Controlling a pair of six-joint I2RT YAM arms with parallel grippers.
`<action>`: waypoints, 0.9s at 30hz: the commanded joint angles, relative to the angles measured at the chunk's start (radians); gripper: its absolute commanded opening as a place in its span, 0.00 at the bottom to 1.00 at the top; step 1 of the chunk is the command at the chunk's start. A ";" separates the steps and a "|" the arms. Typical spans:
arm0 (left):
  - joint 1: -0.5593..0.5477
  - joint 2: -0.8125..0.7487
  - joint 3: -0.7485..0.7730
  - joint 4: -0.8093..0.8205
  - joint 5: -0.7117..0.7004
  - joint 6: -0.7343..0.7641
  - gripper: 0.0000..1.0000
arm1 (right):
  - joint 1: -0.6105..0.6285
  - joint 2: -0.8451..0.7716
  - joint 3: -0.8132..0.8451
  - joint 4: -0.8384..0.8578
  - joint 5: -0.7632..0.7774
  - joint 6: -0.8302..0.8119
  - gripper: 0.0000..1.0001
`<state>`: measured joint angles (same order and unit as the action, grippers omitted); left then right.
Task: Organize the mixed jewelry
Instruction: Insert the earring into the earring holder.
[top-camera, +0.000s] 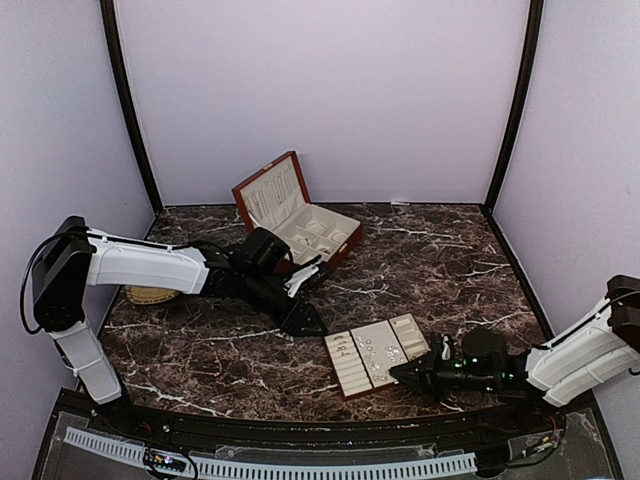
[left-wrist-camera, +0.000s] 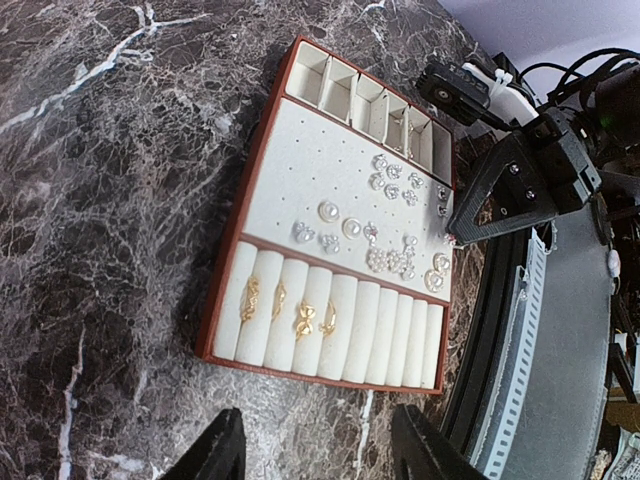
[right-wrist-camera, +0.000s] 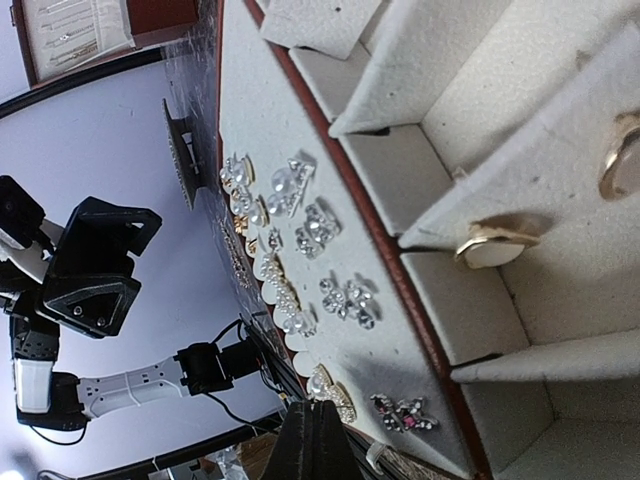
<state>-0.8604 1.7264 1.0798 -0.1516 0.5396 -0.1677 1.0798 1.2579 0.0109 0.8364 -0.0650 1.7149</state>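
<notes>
Progress looks late: tiny silvery metal studs (left-wrist-camera: 378, 260) sit on the flat middle panel of cream slotted rectangular tray (left-wrist-camera: 300, 150); left gripper (left-wrist-camera: 318, 448) wide, empty; right gripper (right-wrist-camera: 312, 440) pinched closed.

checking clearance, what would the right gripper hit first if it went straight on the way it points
The right gripper would likely meet the stud earrings at the near edge of the cream tray; its height is unclear.
</notes>
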 joint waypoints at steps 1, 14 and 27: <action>-0.002 -0.007 -0.007 -0.014 0.004 0.013 0.52 | 0.009 -0.018 -0.125 0.006 0.022 0.006 0.00; -0.002 -0.009 -0.007 -0.013 0.004 0.013 0.52 | 0.009 -0.042 -0.129 -0.030 0.026 0.010 0.00; -0.002 -0.011 -0.007 -0.014 0.004 0.014 0.52 | 0.009 0.033 -0.131 0.047 0.018 0.008 0.00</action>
<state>-0.8604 1.7264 1.0798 -0.1516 0.5396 -0.1673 1.0798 1.2644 0.0109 0.8276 -0.0513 1.7226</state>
